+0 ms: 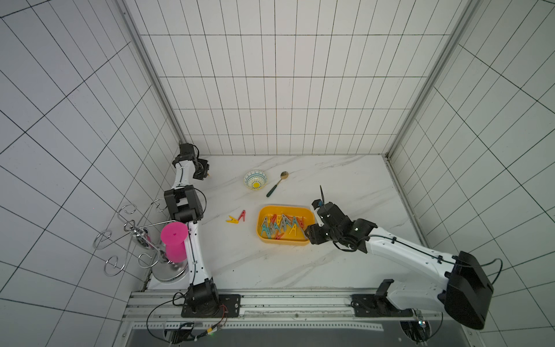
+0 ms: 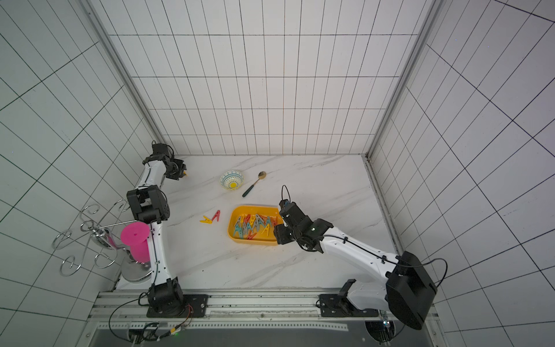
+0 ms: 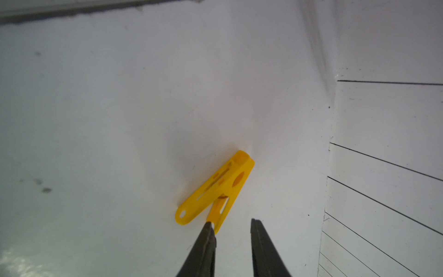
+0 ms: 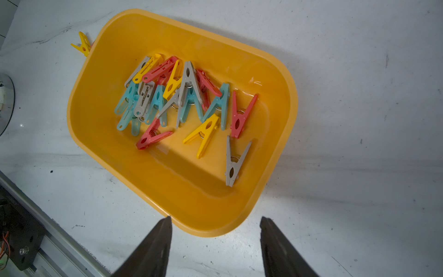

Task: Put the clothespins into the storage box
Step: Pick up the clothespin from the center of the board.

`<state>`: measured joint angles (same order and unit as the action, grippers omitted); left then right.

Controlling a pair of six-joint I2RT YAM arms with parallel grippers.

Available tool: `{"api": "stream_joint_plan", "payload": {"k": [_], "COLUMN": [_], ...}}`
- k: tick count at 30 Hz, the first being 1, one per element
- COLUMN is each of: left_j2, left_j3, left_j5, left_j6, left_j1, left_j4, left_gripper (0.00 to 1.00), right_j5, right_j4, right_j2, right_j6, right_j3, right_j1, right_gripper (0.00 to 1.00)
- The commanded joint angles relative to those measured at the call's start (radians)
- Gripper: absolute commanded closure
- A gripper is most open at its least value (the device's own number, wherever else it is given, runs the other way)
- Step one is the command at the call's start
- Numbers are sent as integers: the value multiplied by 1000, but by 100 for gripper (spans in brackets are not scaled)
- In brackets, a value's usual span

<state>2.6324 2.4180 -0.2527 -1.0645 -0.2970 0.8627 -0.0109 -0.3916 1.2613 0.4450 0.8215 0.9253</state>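
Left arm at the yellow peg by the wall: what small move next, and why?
Probably shift the left gripper sideways to straddle the yellow peg: its jaws stand open, but the peg sits against one finger, not between them.

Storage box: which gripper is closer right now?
Right. The right gripper hovers at the storage box's corner rim, fingers open. The left gripper is far off at the table's far left corner, beside a lone yellow clothespin.
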Motion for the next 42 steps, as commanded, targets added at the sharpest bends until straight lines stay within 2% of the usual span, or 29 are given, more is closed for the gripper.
{"api": "stream_joint_plan", "payload": {"k": [1,10,26,42], "left_j2": [35,58,62,6], "left_j3": [23,36,35,-44], "left_j5": [4,-26,-61,-80], "left_j6": [29,32,51,80], "left_j1": [-12,-10,-10,-7], "left_j4": [26,36,33,18], "left_gripper": [70,69,86,92], "right_j5": [5,5,11,6], "right_j4": [-2,-2,-3,-3], "right_j2": [-2,-1,-11,-20], "right_j6": [0,-2,-4,-4], "right_j3": [11,11,5,3], "right_j1": [9,9,9,9], "right_gripper": [38,38,38,38]}}
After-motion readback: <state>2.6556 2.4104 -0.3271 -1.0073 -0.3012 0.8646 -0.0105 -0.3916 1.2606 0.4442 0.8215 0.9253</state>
